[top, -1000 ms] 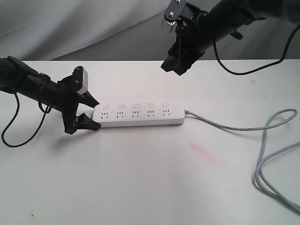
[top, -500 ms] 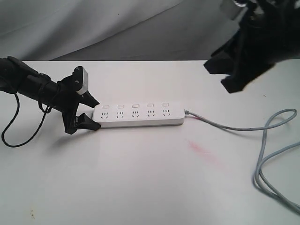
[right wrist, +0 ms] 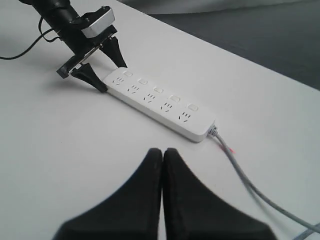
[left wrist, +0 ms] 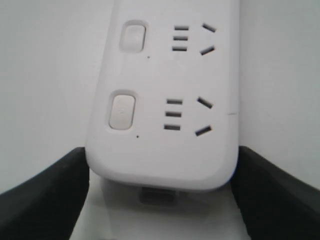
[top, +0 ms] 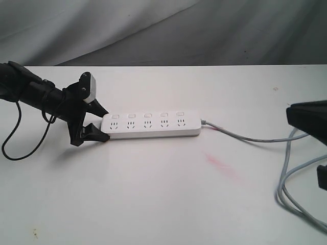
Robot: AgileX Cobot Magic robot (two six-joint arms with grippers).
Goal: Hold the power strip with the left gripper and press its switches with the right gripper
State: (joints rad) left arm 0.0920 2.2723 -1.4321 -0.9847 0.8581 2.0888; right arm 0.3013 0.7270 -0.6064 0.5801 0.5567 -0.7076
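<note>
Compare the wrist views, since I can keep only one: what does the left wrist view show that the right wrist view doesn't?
Left wrist only: close detail of two switches and their socket slots. Right wrist only: the whole five-socket power strip, its grey cord, the right gripper shut. Both: the strip's end clamped in the left gripper, on the white table.

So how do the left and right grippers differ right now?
The left gripper clamps the end of the power strip; the right gripper is shut on nothing. The left touches the strip; the right sits well clear, off its cord end. Both are black two-finger claws.
</note>
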